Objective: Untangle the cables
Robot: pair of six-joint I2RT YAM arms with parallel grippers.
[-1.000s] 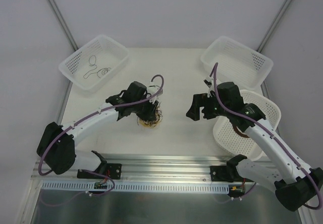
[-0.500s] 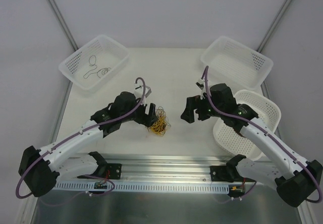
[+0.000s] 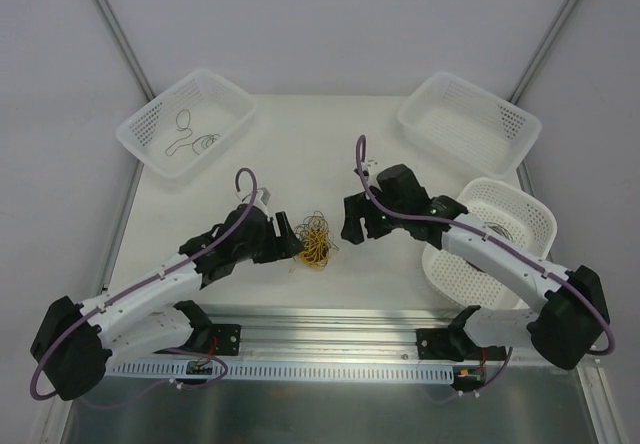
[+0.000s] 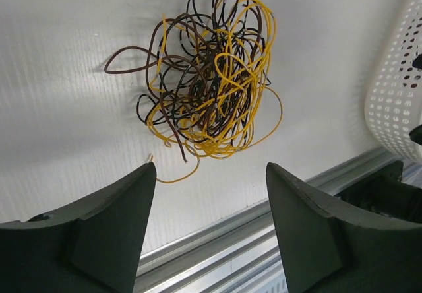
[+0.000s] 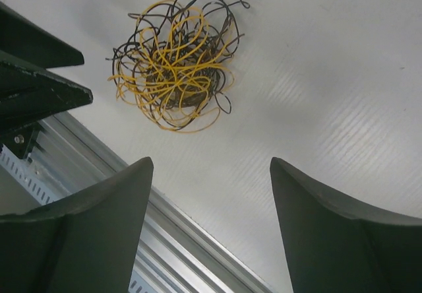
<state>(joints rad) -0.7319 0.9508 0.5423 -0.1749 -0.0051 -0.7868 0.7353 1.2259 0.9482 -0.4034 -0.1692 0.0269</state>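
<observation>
The cables (image 3: pixel 317 241) lie as one tangled clump of thin yellow, brown and black strands on the white table, between the two grippers. The clump shows in the left wrist view (image 4: pixel 211 82) and in the right wrist view (image 5: pixel 175 62). My left gripper (image 3: pixel 290 243) is open and empty, just left of the clump and low over the table. Its fingers (image 4: pixel 105 220) stand wide apart short of the clump. My right gripper (image 3: pixel 348 226) is open and empty, just right of the clump. Its fingers (image 5: pixel 330 214) are also wide apart.
A white basket (image 3: pixel 186 122) at the back left holds a thin dark wire loop. A second white basket (image 3: pixel 468 122) stands at the back right, a third (image 3: pixel 500 234) at the right by my right arm. A metal rail (image 3: pixel 330 324) runs along the near table edge.
The right arm has moved toward the middle and lower. The left gripper has let the clump go and drawn back to its left. The right gripper has come in from the right.
</observation>
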